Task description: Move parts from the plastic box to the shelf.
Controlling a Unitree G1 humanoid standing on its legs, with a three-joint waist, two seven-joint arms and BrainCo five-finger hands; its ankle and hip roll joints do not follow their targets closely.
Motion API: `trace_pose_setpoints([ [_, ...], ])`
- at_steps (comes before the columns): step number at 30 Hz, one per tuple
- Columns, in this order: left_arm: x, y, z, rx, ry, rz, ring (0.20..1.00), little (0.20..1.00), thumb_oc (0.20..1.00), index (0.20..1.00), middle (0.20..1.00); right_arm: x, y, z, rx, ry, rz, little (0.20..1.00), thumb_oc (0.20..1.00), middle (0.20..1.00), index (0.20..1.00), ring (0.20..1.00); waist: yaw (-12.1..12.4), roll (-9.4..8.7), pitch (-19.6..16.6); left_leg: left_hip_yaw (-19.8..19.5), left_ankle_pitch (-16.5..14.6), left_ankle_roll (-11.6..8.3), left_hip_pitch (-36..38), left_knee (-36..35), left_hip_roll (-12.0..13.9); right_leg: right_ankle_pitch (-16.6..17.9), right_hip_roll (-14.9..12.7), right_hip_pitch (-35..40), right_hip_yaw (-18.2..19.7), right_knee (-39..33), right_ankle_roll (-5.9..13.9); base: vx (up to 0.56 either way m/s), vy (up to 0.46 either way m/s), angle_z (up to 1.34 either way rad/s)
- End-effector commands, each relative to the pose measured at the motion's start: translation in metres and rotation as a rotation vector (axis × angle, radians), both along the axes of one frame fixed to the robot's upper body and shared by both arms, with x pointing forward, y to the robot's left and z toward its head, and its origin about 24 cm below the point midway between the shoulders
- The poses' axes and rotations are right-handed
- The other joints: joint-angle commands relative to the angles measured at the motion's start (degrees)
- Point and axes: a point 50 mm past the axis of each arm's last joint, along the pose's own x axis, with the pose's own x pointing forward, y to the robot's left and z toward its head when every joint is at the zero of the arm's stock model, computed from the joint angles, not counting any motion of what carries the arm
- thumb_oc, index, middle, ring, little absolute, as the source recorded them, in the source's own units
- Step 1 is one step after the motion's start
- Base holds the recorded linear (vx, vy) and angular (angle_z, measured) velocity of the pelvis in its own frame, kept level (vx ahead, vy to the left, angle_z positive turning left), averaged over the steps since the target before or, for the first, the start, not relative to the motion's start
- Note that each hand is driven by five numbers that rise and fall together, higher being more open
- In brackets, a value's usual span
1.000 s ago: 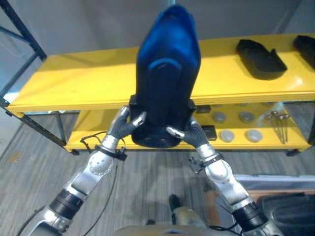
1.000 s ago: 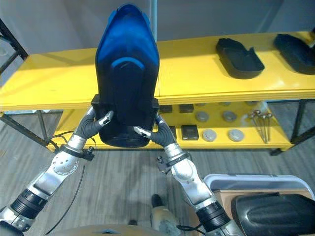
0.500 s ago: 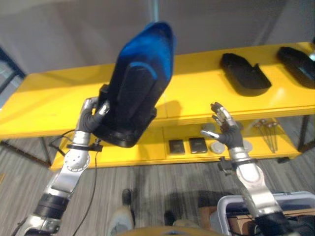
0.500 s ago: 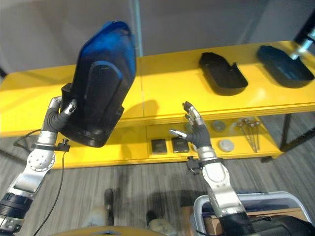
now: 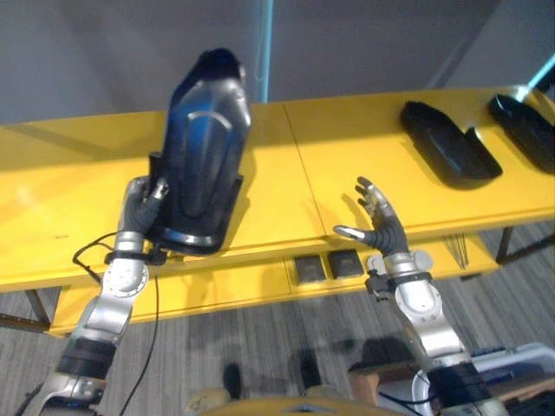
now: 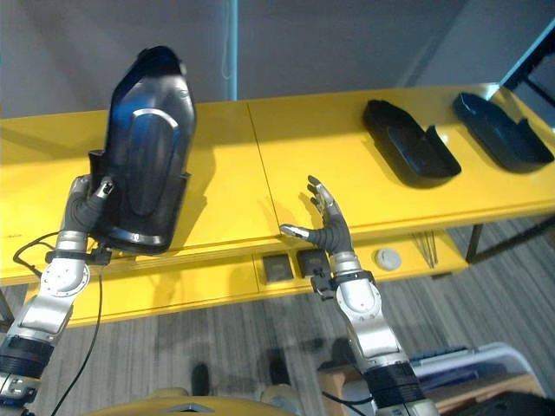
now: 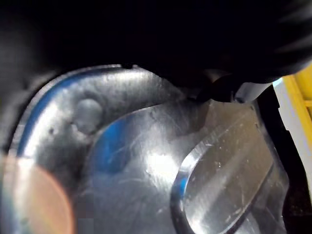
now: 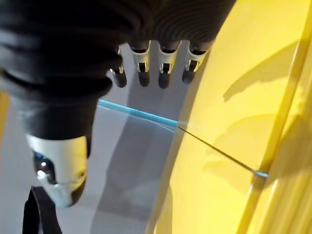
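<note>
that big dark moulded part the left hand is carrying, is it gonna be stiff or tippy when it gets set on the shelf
Probably stiff: the dark moulded part keeps its shell shape though the left hand grips it at the lower edge. Likely tippy if stood upright on the yellow shelf, being tall and narrow. Its glossy surface may be slippery.

Looks like my workshop/parts store: yellow metal shelf (image 6: 286, 147) across frame, black moulded parts (image 6: 410, 141) upper right, grey plank floor (image 6: 234, 338) below.
</note>
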Motion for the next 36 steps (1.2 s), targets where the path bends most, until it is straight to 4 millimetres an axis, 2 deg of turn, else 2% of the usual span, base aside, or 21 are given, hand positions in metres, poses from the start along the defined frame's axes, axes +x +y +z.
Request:
trace_pose_setpoints([
  [1,0.002,0.01,0.029,-0.003,-0.159,0.055,0.2,0.2,0.2,0.2,0.2,-0.001,-0.01,0.013,-0.04,-0.059,-0.006,1.0,1.0,1.0,1.0,1.0,0.29,1.71,-2.82,2.33,-8.71,-4.07,-0.34,5.85,5.41,-8.62,1.19,2.64,-1.5,6.2,1.68,0.05,-0.044,0.02],
  [2,0.003,0.019,0.024,-0.026,-0.137,0.101,0.2,0.2,0.2,0.2,0.2,-0.001,-0.011,0.011,-0.058,-0.047,-0.009,1.0,1.0,1.0,1.0,1.0,0.05,1.69,-2.71,2.51,-8.53,-4.28,0.22,5.45,5.83,-9.08,1.63,2.62,-1.78,6.06,1.25,0.04,-0.036,0.02],
  [5,0.003,0.03,0.016,-0.053,-0.091,0.142,0.2,0.2,0.2,0.2,0.2,0.0,-0.008,0.01,-0.065,-0.04,0.011,1.0,1.0,1.0,1.0,1.0,-0.37,1.64,-2.59,3.11,-8.28,-4.58,1.11,5.04,6.35,-9.35,2.24,2.83,-1.91,6.05,0.83,0.06,-0.045,0.0],
  [12,0.017,0.052,0.016,-0.103,-0.06,0.208,0.2,0.2,0.2,0.2,0.2,0.004,0.008,0.011,-0.093,-0.03,0.108,1.0,1.0,1.0,1.0,1.0,-1.69,1.51,-0.77,3.67,-7.14,-5.29,1.66,4.06,7.5,-9.55,3.77,1.68,-1.29,7.02,0.35,0.03,-0.053,-0.12],
  [13,0.026,0.064,0.023,-0.12,-0.044,0.229,0.2,0.2,0.2,0.2,0.2,0.001,0.013,0.009,-0.089,-0.015,0.154,1.0,1.0,1.0,1.0,1.0,-2.55,1.71,0.56,3.89,-6.11,-5.74,1.0,3.16,8.36,-9.4,4.9,-0.12,-0.99,7.43,0.11,-0.01,-0.066,-0.03],
  [19,0.046,0.081,0.045,-0.058,-0.034,0.276,0.2,0.2,0.2,0.2,0.2,0.001,0.024,0.009,-0.072,-0.017,0.23,1.0,1.0,1.0,1.0,1.0,-3.68,1.97,2.92,3.88,-4.27,-6.37,-2.54,2.31,9.58,-8.48,6.86,-4.57,-0.76,7.75,-0.07,-0.07,-0.048,-0.04],
  [26,0.073,0.083,0.051,-0.107,0.036,0.321,0.2,0.2,0.2,0.2,0.2,0.001,0.034,0.003,-0.043,0.005,0.267,1.0,1.0,1.0,1.0,1.0,-5.09,2.49,6.36,4.32,-2.47,-7.1,-5.07,1.08,10.53,-7.33,8.12,-7.85,-1.32,7.05,0.15,-0.05,-0.011,-0.08],
  [32,0.076,0.084,0.05,-0.135,0.042,0.349,0.2,0.2,0.2,0.2,0.2,0.001,0.034,0.002,-0.041,0.011,0.261,1.0,1.0,1.0,1.0,1.0,-5.11,2.58,7.19,4.44,-2.31,-7.17,-5.63,1.03,10.49,-7.07,8.1,-8.57,-1.53,6.9,0.24,-0.01,0.003,-0.05],
  [34,0.073,0.094,0.047,-0.131,0.06,0.416,0.2,0.2,0.2,0.2,0.2,0.0,0.035,0.0,-0.034,0.016,0.257,1.0,1.0,1.0,1.0,1.0,-5.02,2.74,7.83,4.72,-2.28,-7.23,-6.09,0.96,10.43,-6.83,8.09,-9.32,-1.7,6.8,0.33,0.0,0.0,0.0],
  [36,0.074,0.094,0.046,-0.121,0.066,0.42,0.2,0.2,0.2,0.2,0.2,0.0,0.034,0.0,-0.038,0.013,0.254,1.0,1.0,1.0,1.0,1.0,-4.93,2.78,8.05,4.74,-2.27,-7.24,-6.29,1.01,10.44,-6.78,8.06,-9.53,-1.78,6.83,0.38,0.0,0.0,0.0],
])
